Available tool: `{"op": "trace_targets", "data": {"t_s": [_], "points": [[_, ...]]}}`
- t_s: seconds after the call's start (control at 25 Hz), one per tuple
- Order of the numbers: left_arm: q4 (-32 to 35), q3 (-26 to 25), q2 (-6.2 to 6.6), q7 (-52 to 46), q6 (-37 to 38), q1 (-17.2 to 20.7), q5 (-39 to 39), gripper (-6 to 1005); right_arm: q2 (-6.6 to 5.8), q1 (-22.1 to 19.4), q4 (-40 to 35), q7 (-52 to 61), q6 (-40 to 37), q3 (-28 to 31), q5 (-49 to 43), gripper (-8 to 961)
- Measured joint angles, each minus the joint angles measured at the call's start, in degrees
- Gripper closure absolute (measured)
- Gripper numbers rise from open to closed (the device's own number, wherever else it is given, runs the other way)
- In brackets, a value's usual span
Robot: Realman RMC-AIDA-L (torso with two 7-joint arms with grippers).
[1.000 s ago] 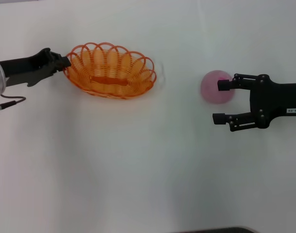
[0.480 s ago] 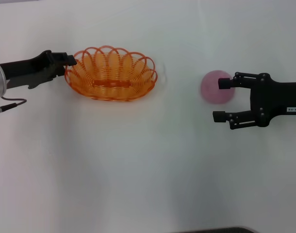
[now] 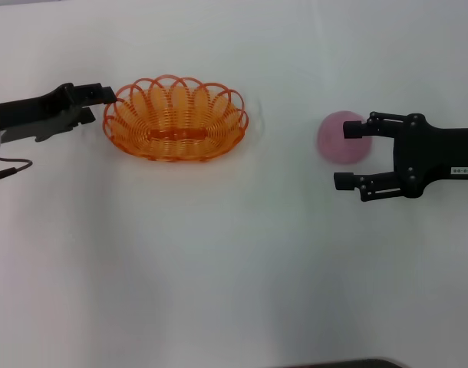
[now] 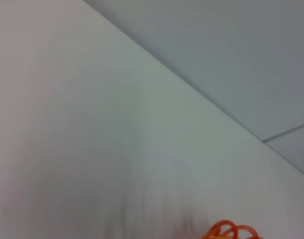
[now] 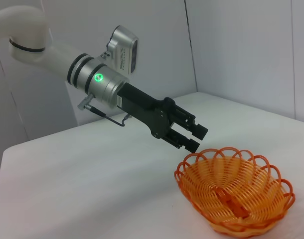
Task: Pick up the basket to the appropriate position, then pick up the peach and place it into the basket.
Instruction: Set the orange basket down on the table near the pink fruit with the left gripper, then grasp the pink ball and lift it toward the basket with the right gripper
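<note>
The orange wire basket (image 3: 175,119) sits flat on the white table at the left; it also shows in the right wrist view (image 5: 235,193), and a bit of its rim shows in the left wrist view (image 4: 229,231). My left gripper (image 3: 100,103) is open just beside the basket's left rim, apart from it; in the right wrist view this gripper (image 5: 194,138) hovers a little above the rim. The pale-pink peach (image 3: 336,142) lies on the table at the right. My right gripper (image 3: 349,156) is open beside it, its far finger over the peach's right edge.
The white table (image 3: 234,268) stretches bare between the basket and the peach and toward the front. A thin cable (image 3: 8,170) hangs by the left arm. A grey wall (image 5: 241,45) stands behind the table.
The basket, held tilted by its left rim a second ago, now rests flat on the table. My left gripper has let go and drawn slightly back. The right gripper has barely moved.
</note>
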Motion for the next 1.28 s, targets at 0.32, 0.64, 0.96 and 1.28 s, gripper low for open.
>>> {"op": "trace_targets", "data": {"t_s": [0.32,0.64,0.96,1.28], "points": [[-0.06,-4.39,0.29,8.91,5.16,0.91,-7.15,307,0.11,0.19,0.25,0.15,-0.27,1.01,0.0,11],[0.12,-10.65,0.47,27.54,14.61,2.41,-14.42,269,0.23,0.37,0.3,2.2,-0.36,1.66,0.0,11],[1.11,-12.2,0.52,50.35,25.14,3.85,-14.27,208,0.21,0.73,0.35,5.2,-0.38,3.68,0.76,12],[3.84,-11.93,0.26,64.42,30.98,7.71,-10.14,175,0.3,0.66,0.43,7.93,0.16,5.44,1.56,11]]}}
